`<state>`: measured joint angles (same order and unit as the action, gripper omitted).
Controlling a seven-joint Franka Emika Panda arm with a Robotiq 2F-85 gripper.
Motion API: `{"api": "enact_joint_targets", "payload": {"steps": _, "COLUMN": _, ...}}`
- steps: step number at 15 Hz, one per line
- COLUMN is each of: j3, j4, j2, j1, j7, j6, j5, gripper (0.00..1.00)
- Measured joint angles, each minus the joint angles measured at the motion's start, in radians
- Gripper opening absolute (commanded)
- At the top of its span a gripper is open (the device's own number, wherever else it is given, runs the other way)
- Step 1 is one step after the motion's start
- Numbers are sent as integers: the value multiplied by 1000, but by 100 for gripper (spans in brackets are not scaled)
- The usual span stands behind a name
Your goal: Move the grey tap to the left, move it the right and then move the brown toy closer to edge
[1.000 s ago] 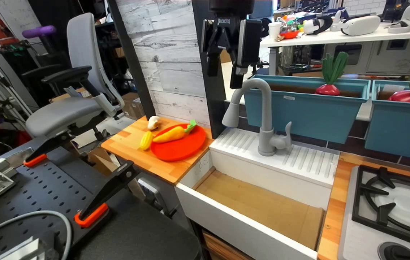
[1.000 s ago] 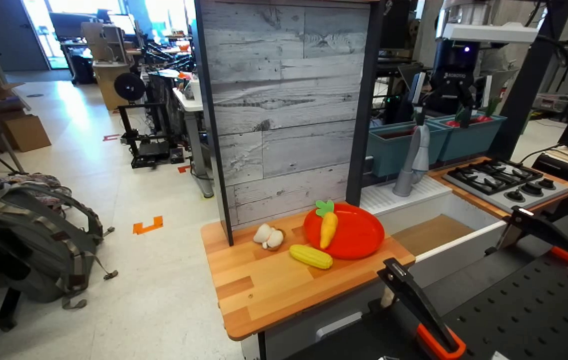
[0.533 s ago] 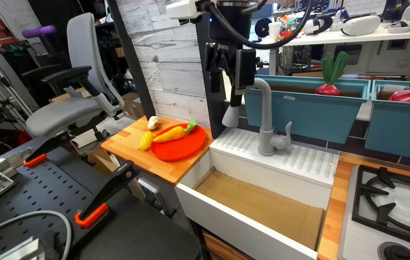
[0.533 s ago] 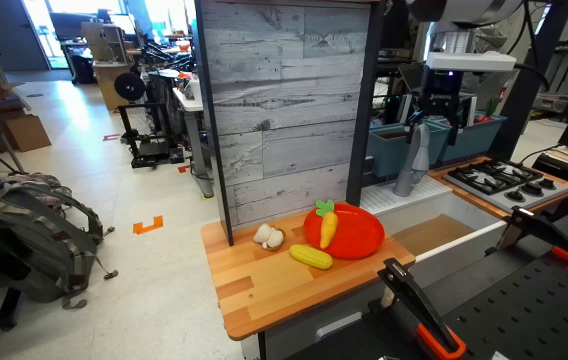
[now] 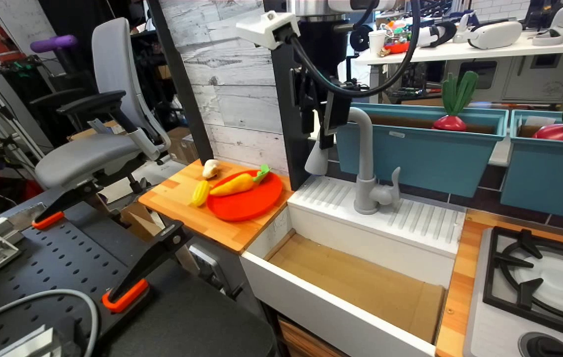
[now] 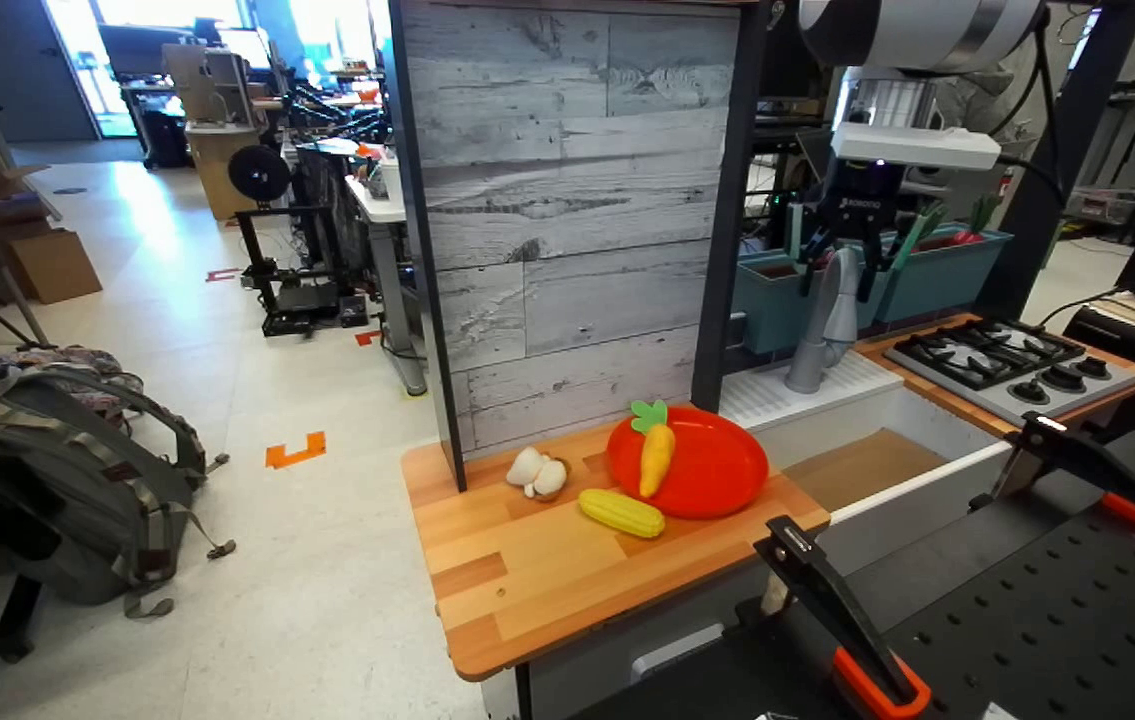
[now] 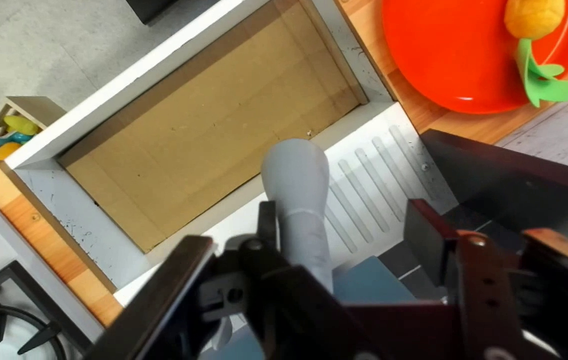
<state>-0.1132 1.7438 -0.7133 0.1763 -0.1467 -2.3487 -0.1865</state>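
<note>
Grey tap (image 5: 366, 148) is standing on the white ribbed ledge (image 5: 322, 195) behind the sink (image 5: 336, 317), and the gripper (image 7: 342, 220) is hanging right by it, fingers (image 7: 423, 245) sitting wide apart. In the wrist view the spout (image 7: 296, 172) is showing between them, way closer to one finger than the other; whether they're touching, I can't tell.
</note>
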Motion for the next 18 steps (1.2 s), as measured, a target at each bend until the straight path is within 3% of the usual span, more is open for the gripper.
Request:
{"api": "enact_joint_targets", "payload": {"steps": 5, "j3": -8, "j4": -2, "j2": 0, "j1": 10, "j7": -4, "j6": -6, "j5": -3, "gripper": 2}}
{"api": "enact_joint_targets", "payload": {"steps": 11, "j3": -13, "j4": 1, "j2": 3, "j1": 13, "j7": 16, "j6": 0, "j5": 23, "gripper": 6}}
{"api": "enact_joint_targets", "payload": {"steps": 18, "j3": -32, "j4": 11, "j2": 6, "j1": 15, "j7": 174, "j6": 0, "j5": 119, "gripper": 6}}
